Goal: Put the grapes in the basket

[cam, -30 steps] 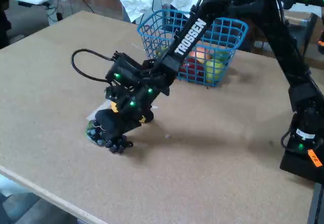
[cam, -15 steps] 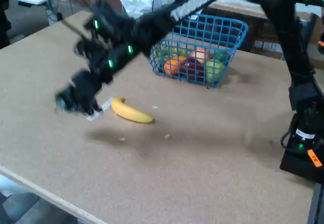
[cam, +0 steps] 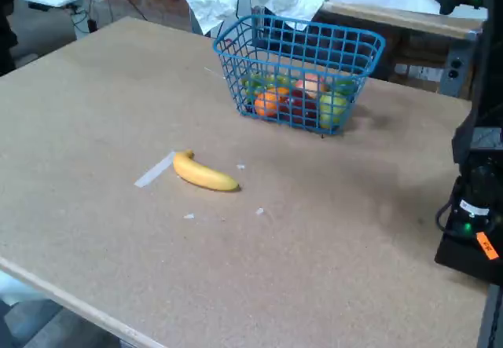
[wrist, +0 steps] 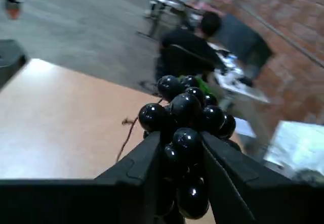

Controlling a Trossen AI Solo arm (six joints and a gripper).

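Gripper: in the wrist view we see the gripper (wrist: 182, 153) with its two dark fingers (wrist: 135, 169) closed in from either side on the bunch, so it is clenched on the grapes. In the fixed view we cannot find the gripper; only the arm's base (cam: 471, 230) stands at the right edge of the table.

Grapes: the grapes (wrist: 188, 120) sit squeezed between the fingers, the glossy black berries bulging out above and ahead of the tips, with a bit of green leaf showing behind the top of the bunch. They are held up in the air; beyond them we see floor, a brick wall and a blurred seated person (wrist: 202, 47). In the fixed view we cannot see the grapes anywhere.

Basket: the blue wire basket (cam: 357, 45) stands on the far part of the table in the fixed view, upright. Inside it we make out an orange fruit, a red one, a pale peach one and green ones.

Banana: a yellow banana (cam: 206, 173) lies flat on the table, well apart from the basket, nearer the front.

Tape strip: a pale strip (cam: 153, 170) lies just beside the banana's left end.

Table: the tan board table (cam: 330, 269) carries a few small white crumbs near the banana.
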